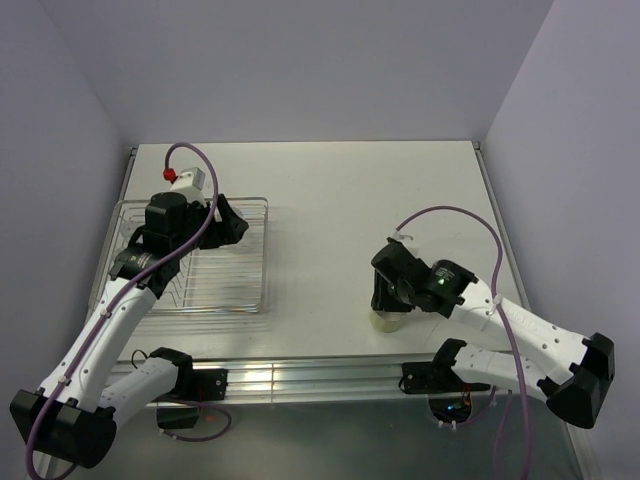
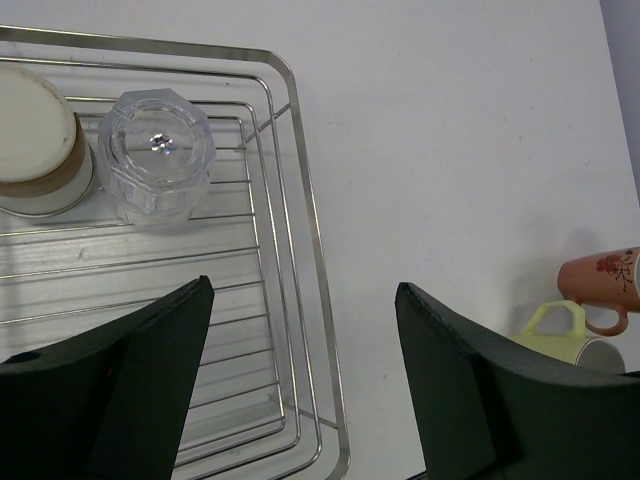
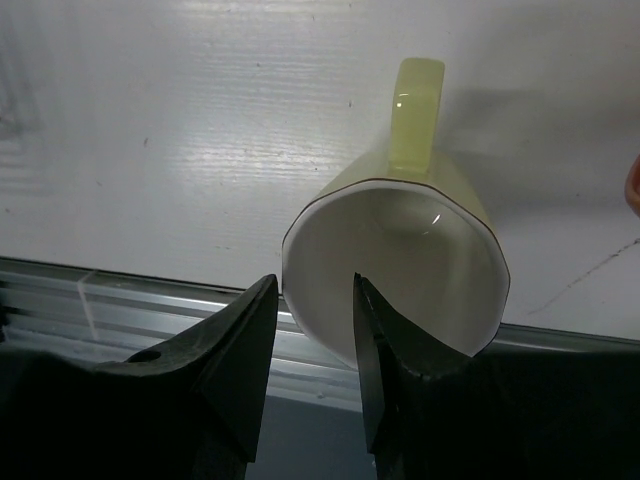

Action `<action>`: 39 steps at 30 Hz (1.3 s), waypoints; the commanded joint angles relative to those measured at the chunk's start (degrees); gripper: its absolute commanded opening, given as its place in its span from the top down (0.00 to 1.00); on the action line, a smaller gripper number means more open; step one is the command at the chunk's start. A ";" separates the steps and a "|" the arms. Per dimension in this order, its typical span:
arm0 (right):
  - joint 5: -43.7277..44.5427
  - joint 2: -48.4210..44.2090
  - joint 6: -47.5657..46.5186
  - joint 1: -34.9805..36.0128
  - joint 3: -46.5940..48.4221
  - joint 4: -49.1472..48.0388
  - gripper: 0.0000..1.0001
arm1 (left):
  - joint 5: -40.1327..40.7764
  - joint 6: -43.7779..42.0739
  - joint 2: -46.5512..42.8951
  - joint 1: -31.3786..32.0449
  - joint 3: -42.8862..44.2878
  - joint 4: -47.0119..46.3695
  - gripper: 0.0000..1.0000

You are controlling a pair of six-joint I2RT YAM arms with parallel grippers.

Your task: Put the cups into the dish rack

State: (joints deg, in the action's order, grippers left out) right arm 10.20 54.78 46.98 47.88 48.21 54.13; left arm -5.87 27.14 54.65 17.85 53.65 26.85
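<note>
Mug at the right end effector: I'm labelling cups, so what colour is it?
The mug is pale yellow-green outside, white inside; right wrist view shows it best.

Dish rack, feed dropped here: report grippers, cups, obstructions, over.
Left gripper open, empty, over dish rack edge. Right gripper open, straddling yellow-green mug rim. Salmon mug close beside it.

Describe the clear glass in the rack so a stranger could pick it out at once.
Start at the silver wire dish rack on the left of the table. In the left wrist view, two cups stand near its rounded corner. Yours is the clear, eight-sided glass tumbler, beside the opaque brown-and-cream cup.
</note>
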 commanded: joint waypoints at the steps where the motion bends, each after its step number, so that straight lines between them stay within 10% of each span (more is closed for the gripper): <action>1: 2.63 0.06 1.54 1.08 -1.18 -1.30 0.56 | 0.94 -0.86 -0.07 0.17 0.05 -2.50 0.20; 17: 2.55 9.89 1.36 2.22 -5.05 -10.18 0.58 | 0.77 -0.94 0.10 0.17 -0.39 -2.42 0.20; 23: 2.55 13.24 0.74 2.22 -4.35 -12.20 0.97 | 0.42 -0.77 -0.07 0.17 -0.56 -2.50 0.20; 28: 0.79 15.09 0.04 2.22 -2.16 -13.00 1.00 | -0.37 -0.68 -0.16 0.17 -0.56 -2.59 0.20; 39: -10.35 27.30 -6.20 -3.40 34.90 -18.96 1.00 | -8.97 4.41 -1.83 -1.84 1.63 -9.09 0.15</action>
State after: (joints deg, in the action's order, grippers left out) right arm 5.48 80.53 42.65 46.61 73.38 43.90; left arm -9.56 29.23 54.22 17.19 53.58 23.75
